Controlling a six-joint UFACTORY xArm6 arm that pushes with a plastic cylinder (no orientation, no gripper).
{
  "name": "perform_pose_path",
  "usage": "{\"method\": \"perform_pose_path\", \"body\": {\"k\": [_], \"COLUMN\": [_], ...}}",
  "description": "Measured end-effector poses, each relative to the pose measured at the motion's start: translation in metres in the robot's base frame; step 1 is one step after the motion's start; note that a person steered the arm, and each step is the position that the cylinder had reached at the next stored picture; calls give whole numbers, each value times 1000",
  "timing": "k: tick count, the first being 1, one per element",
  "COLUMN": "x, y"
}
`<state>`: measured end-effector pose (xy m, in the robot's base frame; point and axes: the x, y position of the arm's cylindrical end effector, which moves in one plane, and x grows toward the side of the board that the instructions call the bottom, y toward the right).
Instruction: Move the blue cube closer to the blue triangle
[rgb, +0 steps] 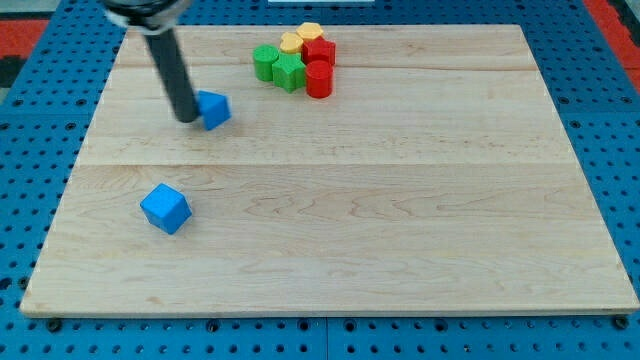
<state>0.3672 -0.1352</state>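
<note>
Although the arm carries no claw at all, so there is nothing to call released or clenched, its dark rod leans in from the view's top left and my tip (187, 119) rests on the wooden surface (400, 220), touching or all but touching the left side of the blue triangle (214, 108); the rod hides that edge, so I cannot tell which. The blue cube (165, 208), the thing to be moved, lies apart from it at about seven o'clock from the triangle, near the surface's left edge, turned so that a corner points toward the view's bottom. Since the rod can only shove, the cube has to be pushed from its far side, and I judge that my tip is on the wrong side for that: it sits at roughly twelve o'clock from the cube, when it should be at the cube's seven o'clock to drive it up toward the triangle. The likely call is to swing round the cube's left without nudging the triangle away. At two o'clock from the triangle, well apart, a tight cluster sits near the top edge: two green blocks (277, 67), two red blocks (319, 66) and two yellow blocks (300, 37), packed touching and clear of the intended path.
</note>
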Motion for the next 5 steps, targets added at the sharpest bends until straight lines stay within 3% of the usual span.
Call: {"method": "perform_pose_path", "body": {"k": [1, 2, 3, 4, 5], "x": [-9, -20, -3, 116, 208], "y": [49, 58, 61, 75, 36]}}
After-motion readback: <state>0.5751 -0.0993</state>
